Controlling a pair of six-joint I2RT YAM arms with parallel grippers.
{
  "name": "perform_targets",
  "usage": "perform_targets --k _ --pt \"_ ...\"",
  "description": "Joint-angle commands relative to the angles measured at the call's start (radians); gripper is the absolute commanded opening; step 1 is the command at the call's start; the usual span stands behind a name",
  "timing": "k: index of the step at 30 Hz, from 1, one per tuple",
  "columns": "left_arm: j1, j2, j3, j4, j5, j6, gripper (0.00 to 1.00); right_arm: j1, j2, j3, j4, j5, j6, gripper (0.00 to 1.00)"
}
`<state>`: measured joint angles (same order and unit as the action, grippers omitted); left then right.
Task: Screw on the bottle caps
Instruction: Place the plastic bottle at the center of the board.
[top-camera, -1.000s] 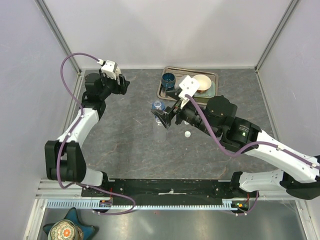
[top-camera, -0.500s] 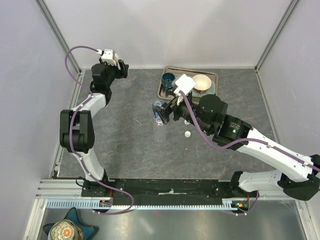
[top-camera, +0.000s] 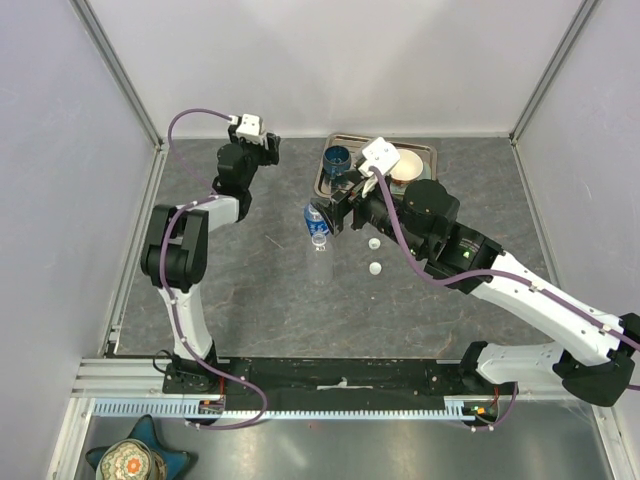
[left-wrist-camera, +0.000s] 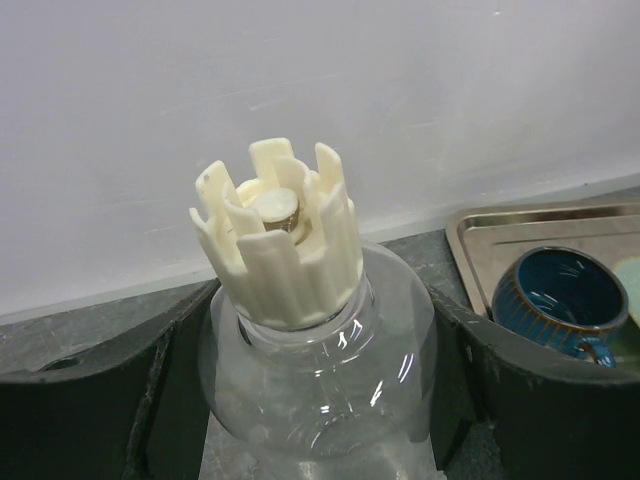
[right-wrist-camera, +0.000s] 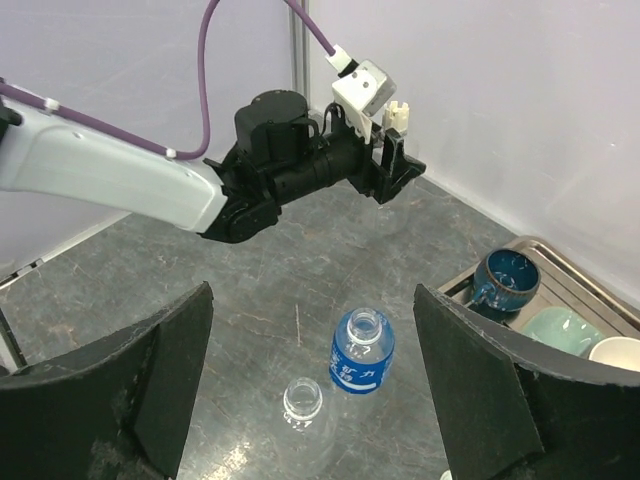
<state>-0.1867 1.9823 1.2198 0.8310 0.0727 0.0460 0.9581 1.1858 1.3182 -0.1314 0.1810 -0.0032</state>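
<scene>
Left tool (left-wrist-camera: 320, 340) clamps clear bottle (left-wrist-camera: 310, 400) | right tool (right-wrist-camera: 312, 300) wide open above uncapped bottles (right-wrist-camera: 360, 352)

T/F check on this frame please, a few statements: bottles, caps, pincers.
1. The left pincer holds a capped bottle, a cream cap on its neck. True.
2. The blue-labelled bottle is capped. False: its neck is open.
3. Two loose caps lie on the table. True.
4. The right pincer grips a cap. False: it is open and empty.
5. The dark blue cup stands on the table. False: it sits in the tray.
</scene>
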Motion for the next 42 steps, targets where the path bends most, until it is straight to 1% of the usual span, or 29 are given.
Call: perform_targets --k 1,3,8,16,21,25,29,33,37,42 --pt "0.006 0.061 0.033 0.197 -0.066 -0.005 0.02 -0.012 -0.028 -0.011 0.053 -0.025 0.031 0.89" --pt "-0.002 0.101 0.053 0.217 -0.103 0.009 0.02 -0.018 -0.029 -0.014 0.053 -0.026 0.034 0.89" --pt "-0.003 0.171 0.079 0.247 -0.114 0.038 0.02 -0.038 -0.025 -0.022 0.058 -0.038 0.039 0.9" --pt "-0.011 0.214 0.107 0.238 -0.158 0.087 0.02 -0.067 -0.009 -0.043 0.085 -0.072 0.057 0.9" --pt "-0.01 0.257 0.17 0.25 -0.221 0.173 0.02 -0.078 -0.012 -0.053 0.085 -0.089 0.063 0.9" --pt "0.001 0.268 0.199 0.208 -0.24 0.173 0.02 -0.091 -0.026 -0.066 0.085 -0.094 0.066 0.9" --pt "0.007 0.245 0.178 0.168 -0.26 0.163 0.02 -0.101 -0.029 -0.074 0.085 -0.101 0.071 0.9" --pt "0.021 0.192 0.133 0.119 -0.258 0.118 0.02 -0.105 -0.038 -0.079 0.085 -0.106 0.071 0.9" --pt "0.033 0.138 0.052 0.1 -0.243 0.094 0.05 -0.11 -0.049 -0.082 0.085 -0.113 0.074 0.91" --pt "0.039 0.108 0.0 0.092 -0.234 0.081 0.08 -0.11 -0.058 -0.088 0.087 -0.118 0.081 0.91"
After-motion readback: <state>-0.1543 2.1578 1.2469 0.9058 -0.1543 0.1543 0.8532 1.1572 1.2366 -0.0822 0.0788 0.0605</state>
